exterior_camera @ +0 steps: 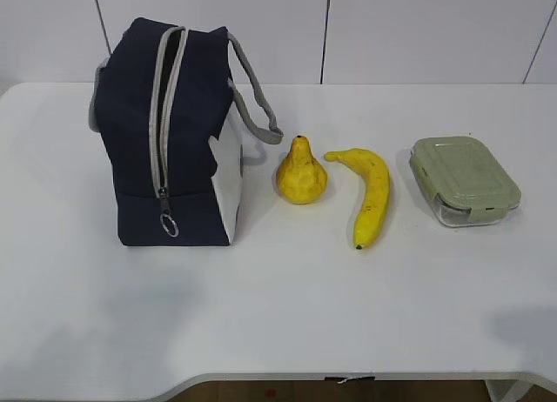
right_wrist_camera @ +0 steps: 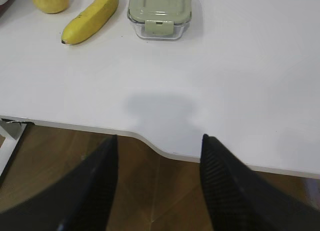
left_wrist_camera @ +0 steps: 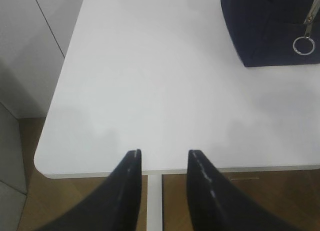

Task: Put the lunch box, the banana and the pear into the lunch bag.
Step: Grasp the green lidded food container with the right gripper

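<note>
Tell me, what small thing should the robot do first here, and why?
Probably move the left gripper toward the ring pull on the lunch bag. Its zipper looks open, while the pear, banana and lunch box sit outside on the table, and both grippers are open and empty.

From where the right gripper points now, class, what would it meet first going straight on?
Probably bare table first, since the right gripper angles down at it. Farther along that line sits the lunch box; depth is unclear.
</note>
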